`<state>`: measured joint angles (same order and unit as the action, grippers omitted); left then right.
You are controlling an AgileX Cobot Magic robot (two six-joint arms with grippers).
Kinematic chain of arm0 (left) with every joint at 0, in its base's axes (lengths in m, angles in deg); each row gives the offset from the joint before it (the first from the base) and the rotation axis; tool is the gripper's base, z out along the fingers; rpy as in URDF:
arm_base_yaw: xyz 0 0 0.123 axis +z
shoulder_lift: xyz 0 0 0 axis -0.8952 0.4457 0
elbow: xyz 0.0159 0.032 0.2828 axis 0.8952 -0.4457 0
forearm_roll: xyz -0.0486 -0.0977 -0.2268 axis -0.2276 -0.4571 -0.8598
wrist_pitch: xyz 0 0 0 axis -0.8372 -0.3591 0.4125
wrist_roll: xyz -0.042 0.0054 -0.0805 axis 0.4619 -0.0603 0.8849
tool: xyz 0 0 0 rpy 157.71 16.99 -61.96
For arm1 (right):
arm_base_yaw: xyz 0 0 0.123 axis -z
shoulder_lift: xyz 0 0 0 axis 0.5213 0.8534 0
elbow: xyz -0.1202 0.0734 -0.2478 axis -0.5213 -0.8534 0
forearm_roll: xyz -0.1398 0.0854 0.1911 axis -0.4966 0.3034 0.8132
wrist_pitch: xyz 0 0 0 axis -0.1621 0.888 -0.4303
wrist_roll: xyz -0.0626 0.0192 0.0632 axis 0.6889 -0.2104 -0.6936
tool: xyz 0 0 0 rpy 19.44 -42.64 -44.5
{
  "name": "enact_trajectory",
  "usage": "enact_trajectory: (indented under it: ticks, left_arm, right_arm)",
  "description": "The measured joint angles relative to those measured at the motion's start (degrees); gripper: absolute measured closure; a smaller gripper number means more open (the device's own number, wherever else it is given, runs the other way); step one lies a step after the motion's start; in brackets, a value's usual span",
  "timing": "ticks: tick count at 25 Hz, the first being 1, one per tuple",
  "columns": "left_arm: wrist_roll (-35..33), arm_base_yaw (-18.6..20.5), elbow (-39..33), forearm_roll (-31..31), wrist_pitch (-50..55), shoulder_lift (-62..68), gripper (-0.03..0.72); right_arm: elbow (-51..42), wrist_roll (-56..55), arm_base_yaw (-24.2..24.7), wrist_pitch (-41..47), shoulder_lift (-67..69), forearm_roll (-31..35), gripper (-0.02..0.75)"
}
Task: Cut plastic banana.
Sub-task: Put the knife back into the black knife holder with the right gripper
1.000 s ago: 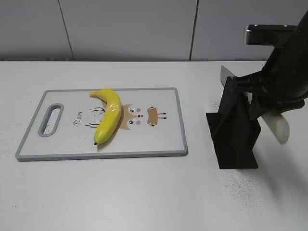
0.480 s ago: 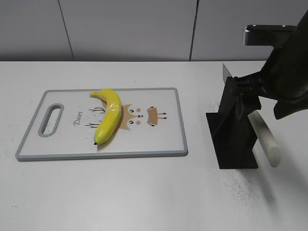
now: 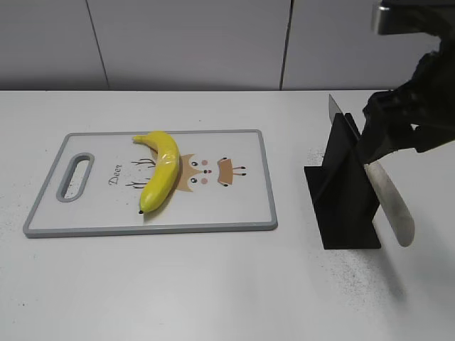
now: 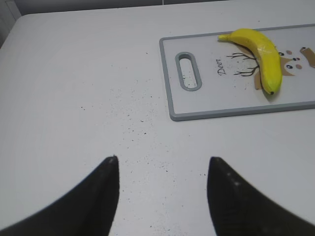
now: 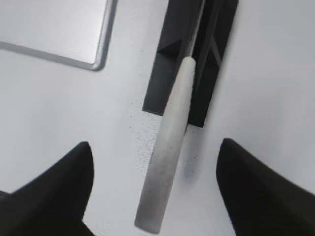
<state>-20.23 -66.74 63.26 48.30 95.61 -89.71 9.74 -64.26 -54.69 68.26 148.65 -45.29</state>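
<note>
The plastic banana (image 3: 160,174) is glossy yellow and lies on the white cutting board (image 3: 149,229), dark tip toward the front; it also shows in the left wrist view (image 4: 263,46). A knife stands in a black holder (image 3: 345,192), its pale grey handle (image 3: 394,209) sticking out to the front right. My right gripper (image 3: 389,142) hangs above that handle, open and apart from it; in the right wrist view the handle (image 5: 170,147) lies between the spread jaws (image 5: 155,145). My left gripper (image 4: 162,158) is open and empty over bare table, left of the board (image 4: 221,114).
The black holder (image 5: 170,64) stands right of the board's near right corner (image 5: 101,54). The board has a grey rim and a handle slot (image 4: 188,71) at its left end. A grey wall closes off the back of the table.
My right arm has risen and pulled back from the knife handle, which now shows along more of its length. The knife stays in the holder. Banana and board have not moved.
</note>
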Motion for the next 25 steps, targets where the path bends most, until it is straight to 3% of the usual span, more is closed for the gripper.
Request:
enact_trajectory:
  ticks: [6,25]
  left_arm:
    - [0.0,0.0,0.0,0.0,0.0,0.0,0.154]
    - [0.0,0.0,-0.1,0.0,0.0,0.0,0.154]
  right_arm:
    - [-4.5,6.6,0.0,0.7,-7.8,5.2,0.152]
    - [-26.8,9.1,0.0,-1.8,-30.9,1.2,0.152]
